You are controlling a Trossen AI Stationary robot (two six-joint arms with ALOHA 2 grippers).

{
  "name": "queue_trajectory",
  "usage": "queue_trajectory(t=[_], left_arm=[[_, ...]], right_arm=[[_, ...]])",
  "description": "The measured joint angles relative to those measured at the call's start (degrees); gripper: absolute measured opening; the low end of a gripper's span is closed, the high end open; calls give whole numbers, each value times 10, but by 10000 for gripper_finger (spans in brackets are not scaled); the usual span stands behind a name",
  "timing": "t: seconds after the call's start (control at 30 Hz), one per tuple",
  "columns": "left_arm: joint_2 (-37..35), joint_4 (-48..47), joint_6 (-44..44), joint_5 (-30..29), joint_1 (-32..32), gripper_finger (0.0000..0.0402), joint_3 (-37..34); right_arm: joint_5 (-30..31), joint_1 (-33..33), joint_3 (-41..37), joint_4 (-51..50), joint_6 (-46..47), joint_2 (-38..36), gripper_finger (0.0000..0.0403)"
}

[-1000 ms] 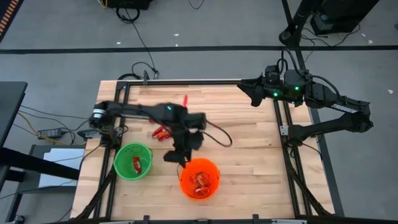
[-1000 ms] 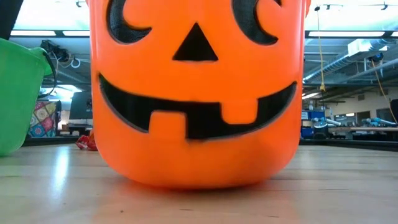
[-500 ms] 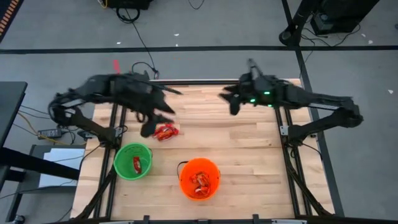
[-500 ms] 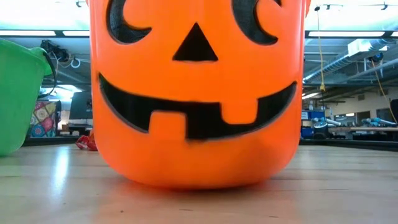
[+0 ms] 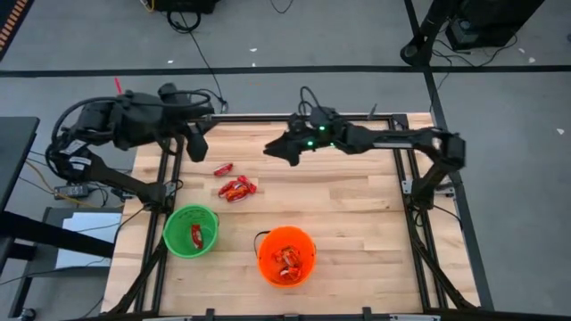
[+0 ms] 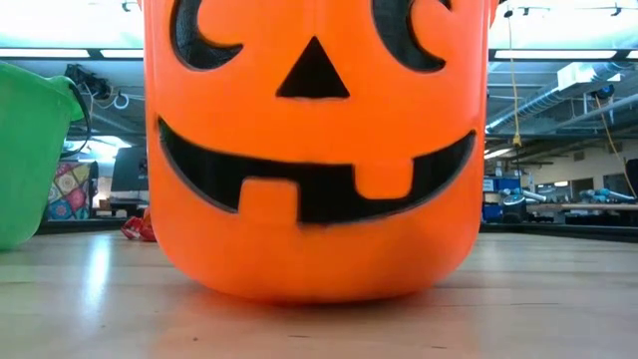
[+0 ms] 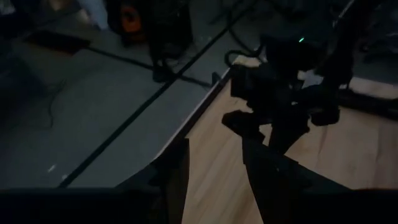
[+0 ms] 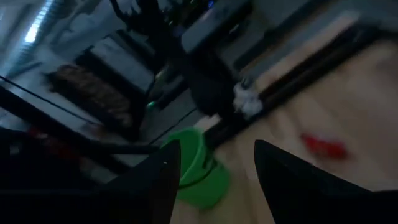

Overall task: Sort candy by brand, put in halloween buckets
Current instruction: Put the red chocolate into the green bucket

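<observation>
Fingers: left gripper (image 5: 194, 145) apart, empty; right gripper (image 5: 273, 150) wide apart, empty. Red candy (image 5: 235, 187) on table (image 5: 357, 214) between them, nearer the left.

Two dark, near-black arms of jointed segments are seen from above, the left arm (image 5: 134, 125) bulky and rounded about its wrist housing, the right arm (image 5: 384, 138) slimmer and drawn out in long links. Small green indicator lights are shown on the right arm's wrist block, and a thin black cable is looped over it. Each arm is ended by a pair of flat, dark, tapering fingers (image 7: 273, 180), matt and unmarked.
</observation>
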Motion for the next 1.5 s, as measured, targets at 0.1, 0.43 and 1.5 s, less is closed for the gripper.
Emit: queue_trajectory(t=[0.1, 0.43, 1.5], left_arm=[[0, -35, -4, -2, 0, 160, 0], [5, -63, -2, 11, 0, 160, -1], [5, -77, -1, 63, -1, 160, -1]], right_arm=[[-46, -7, 0, 18, 30, 47, 215], [18, -9, 0, -29, -54, 91, 215], [24, 57, 171, 154, -67, 338, 215]])
